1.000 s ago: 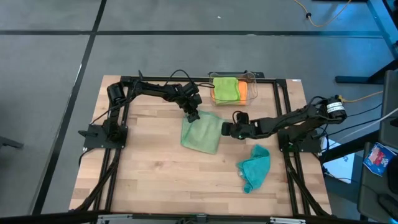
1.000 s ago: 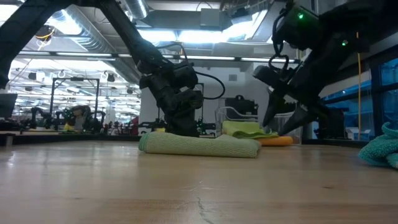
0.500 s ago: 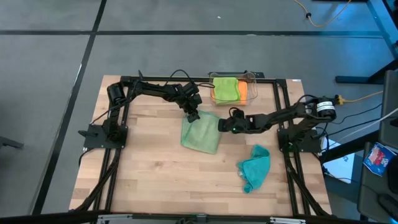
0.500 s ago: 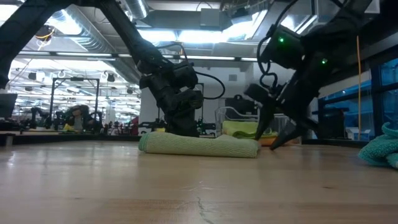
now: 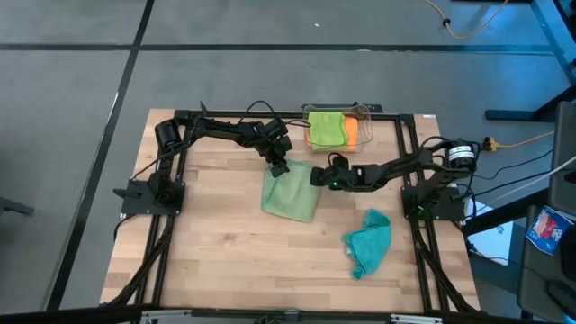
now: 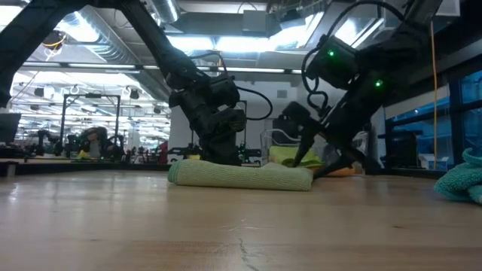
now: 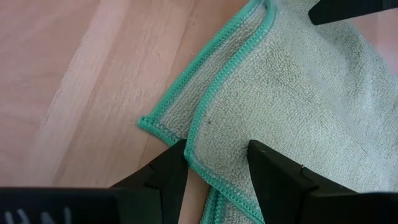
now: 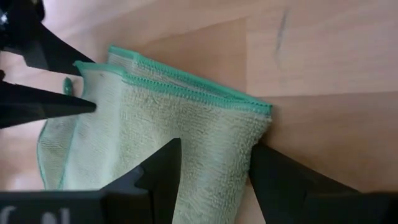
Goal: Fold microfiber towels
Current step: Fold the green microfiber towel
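Bin (image 5: 360,112) behind sage towel (image 5: 290,193)

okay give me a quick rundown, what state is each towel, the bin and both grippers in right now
Pale sage green towel: folded, flat on the table.
Teal towel: crumpled, unfolded.
Lime green towel: folded, in the bin, atop the orange one.
Orange towel: folded, in the bin.
Clear plastic bin: upright, open-topped.
Left gripper: jaws open astride the sage towel's corner.
Right gripper: jaws open astride its edge.

I see a light wood plank desk (image 5: 216,243) on grey floor (image 5: 63,108) with dark seam lines — low view shows bright ceiling light strips (image 6: 218,44), exposed ducts (image 6: 113,47), and blue-tinted windows (image 6: 459,113) beyond it.
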Robot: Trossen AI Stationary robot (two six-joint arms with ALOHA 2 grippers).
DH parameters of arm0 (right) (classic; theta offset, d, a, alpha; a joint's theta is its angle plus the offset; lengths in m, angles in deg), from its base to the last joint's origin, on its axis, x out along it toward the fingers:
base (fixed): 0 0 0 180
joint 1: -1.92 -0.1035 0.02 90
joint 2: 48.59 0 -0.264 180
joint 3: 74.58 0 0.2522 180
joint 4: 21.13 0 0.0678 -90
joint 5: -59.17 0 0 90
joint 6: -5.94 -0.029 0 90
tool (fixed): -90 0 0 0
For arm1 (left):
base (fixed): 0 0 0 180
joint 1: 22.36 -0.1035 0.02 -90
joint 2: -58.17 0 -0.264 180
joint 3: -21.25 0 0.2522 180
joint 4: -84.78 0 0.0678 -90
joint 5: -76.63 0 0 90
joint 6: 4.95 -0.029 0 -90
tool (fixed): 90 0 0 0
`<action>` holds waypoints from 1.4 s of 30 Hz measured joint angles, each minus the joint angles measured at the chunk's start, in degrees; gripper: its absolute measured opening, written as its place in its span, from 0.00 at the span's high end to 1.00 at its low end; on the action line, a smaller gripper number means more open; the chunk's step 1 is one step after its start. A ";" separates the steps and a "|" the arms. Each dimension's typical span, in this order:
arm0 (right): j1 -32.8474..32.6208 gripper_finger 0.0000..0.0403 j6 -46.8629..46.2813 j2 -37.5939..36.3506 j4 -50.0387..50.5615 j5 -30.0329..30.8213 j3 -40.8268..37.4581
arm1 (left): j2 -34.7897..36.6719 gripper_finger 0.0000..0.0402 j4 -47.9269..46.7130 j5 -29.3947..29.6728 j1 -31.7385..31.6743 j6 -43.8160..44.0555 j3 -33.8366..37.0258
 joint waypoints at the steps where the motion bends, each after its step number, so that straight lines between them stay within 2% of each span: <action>1: 0.00 0.54 0.29 0.16 -0.75 0.57 -0.07 | 0.00 0.59 0.00 0.01 0.09 0.00 0.00; 5: 0.00 0.57 1.57 0.27 -2.04 1.39 -0.20 | 0.00 0.59 0.00 0.03 0.12 0.00 0.00; 14: -0.13 0.73 2.00 0.27 -1.06 1.13 -0.29 | 0.00 0.59 -0.02 0.05 0.12 0.00 0.00; 18: -0.22 0.81 9.79 0.34 -1.20 2.19 -0.33 | 0.00 0.59 -0.02 0.07 0.11 0.00 0.00; 23: -0.21 0.97 18.53 0.53 -3.23 3.32 -0.46 | 0.00 0.59 -0.02 0.07 0.12 0.02 0.00; 28: -0.52 0.98 21.81 0.64 -4.94 5.77 -0.51 | 0.00 0.59 -0.04 0.07 0.12 -0.22 0.00; 31: -0.52 0.98 22.64 0.64 -5.09 5.91 -0.51 | 0.00 0.61 -1.06 0.51 0.12 -3.36 0.00; 35: -0.52 0.98 22.79 0.56 -5.49 6.09 -0.51 | 0.02 0.72 -0.41 3.99 0.23 -2.56 0.00; 39: -0.72 0.99 23.22 0.53 -5.71 6.04 -0.49 | -0.02 0.94 1.81 7.71 0.10 -1.42 0.03; 42: -1.25 0.99 24.37 0.51 -5.91 6.05 -0.46 | -0.02 0.98 2.90 8.00 0.15 -0.95 0.07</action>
